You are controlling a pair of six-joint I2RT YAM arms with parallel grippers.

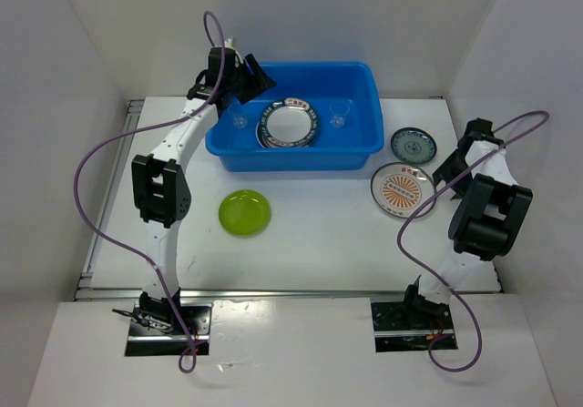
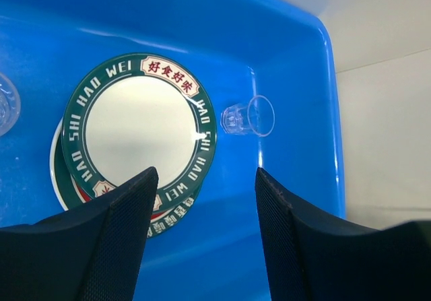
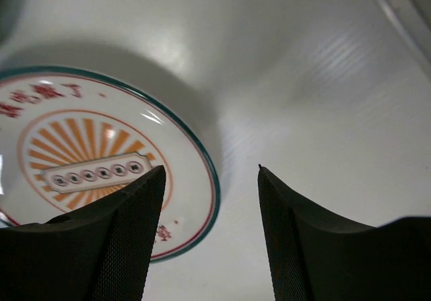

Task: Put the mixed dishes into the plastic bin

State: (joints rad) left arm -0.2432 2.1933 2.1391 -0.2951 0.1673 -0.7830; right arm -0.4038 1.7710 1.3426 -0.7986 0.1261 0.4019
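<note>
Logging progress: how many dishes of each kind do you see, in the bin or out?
White plates: 2, stacked in bin
Green plate: 1
Teal plate: 1
Sunburst plate: 1
Cups: 2, in bin
Total: 7

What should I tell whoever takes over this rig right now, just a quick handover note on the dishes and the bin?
Left gripper: open, empty, above the blue bin.
Right gripper: open, empty, low at the rim of the sunburst plate.
Done: two teal-rimmed plates stacked in the bin, plus two clear cups, both upright.
Left: sunburst plate, small dark teal plate and lime-green plate, all on the table.
</note>
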